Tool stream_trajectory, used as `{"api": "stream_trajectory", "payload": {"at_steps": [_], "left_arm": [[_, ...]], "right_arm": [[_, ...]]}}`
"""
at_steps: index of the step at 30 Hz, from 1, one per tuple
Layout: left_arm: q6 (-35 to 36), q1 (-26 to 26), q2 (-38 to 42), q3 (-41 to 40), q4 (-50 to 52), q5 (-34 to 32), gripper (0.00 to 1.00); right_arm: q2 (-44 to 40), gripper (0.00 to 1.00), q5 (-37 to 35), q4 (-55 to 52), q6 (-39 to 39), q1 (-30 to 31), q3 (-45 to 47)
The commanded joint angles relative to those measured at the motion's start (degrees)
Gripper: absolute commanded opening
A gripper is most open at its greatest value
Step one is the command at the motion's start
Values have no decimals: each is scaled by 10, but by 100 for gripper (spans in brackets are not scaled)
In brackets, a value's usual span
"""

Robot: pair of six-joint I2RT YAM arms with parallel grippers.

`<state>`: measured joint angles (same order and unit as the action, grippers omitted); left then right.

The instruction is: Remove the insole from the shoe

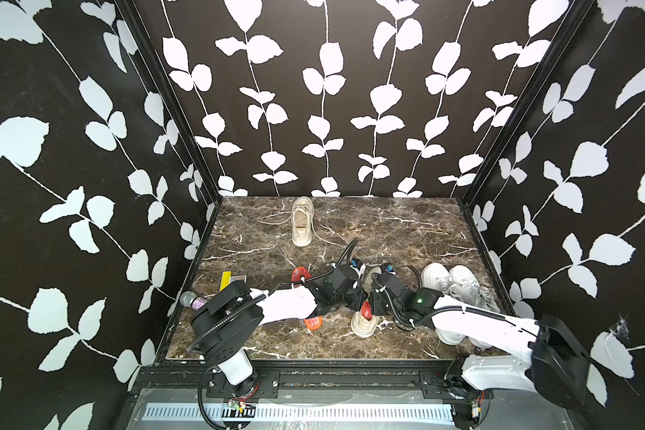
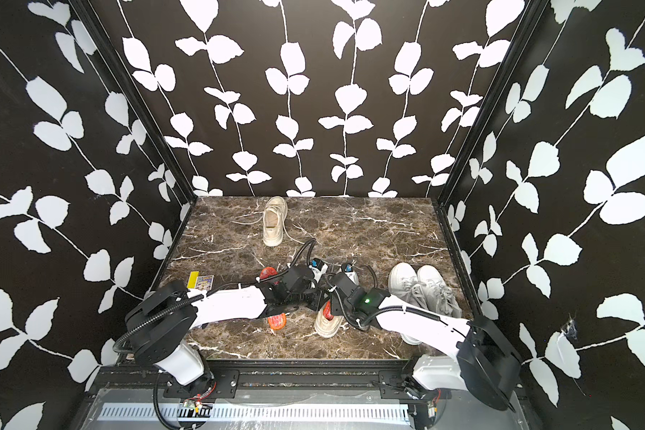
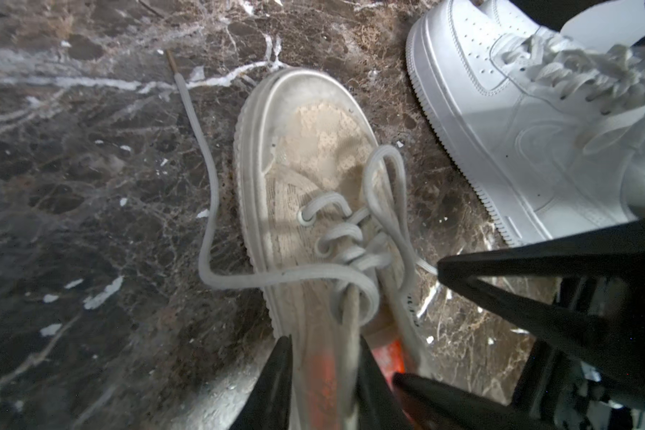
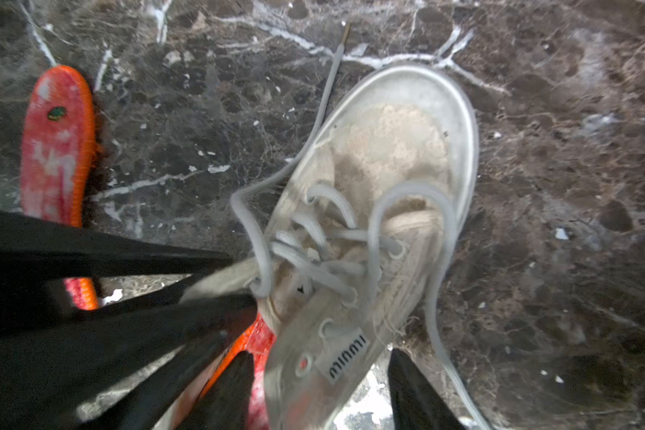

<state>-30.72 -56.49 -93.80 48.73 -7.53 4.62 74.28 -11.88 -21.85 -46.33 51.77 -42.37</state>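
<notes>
1. In both top views shoe (image 1: 362, 324) is sitting at table's (image 1: 406, 231) five o'clock, insole (image 1: 366, 311) inside
2. Left wrist: left gripper (image 3: 324, 340) is straddling shoe's edge, jaws narrow, grip unclear, likely steadying
3. Right wrist: right gripper (image 4: 321, 353) is hanging half open astride shoe's side, likely seeking insole

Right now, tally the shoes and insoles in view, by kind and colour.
Beige shoes: 2
White sneakers: 2
Orange insoles: 2, one loose, one in the near shoe
Total: 6
</notes>
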Motion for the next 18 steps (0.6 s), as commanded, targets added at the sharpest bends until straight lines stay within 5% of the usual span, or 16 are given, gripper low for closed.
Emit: {"api": "stream_trajectory", "payload": {"at_steps": [1,10,18], "left_arm": [[8,-1,6,17,12,-11,30],[-3,0,0,19,18,-35,20],[-13,0,-11,40,27,-13,13]], "right_arm": [[19,54,-11,9,-22,7,-21],[42,18,-65,-46,-46,7,-43],[64,0,-68,-65,-15,13,-84]]}}
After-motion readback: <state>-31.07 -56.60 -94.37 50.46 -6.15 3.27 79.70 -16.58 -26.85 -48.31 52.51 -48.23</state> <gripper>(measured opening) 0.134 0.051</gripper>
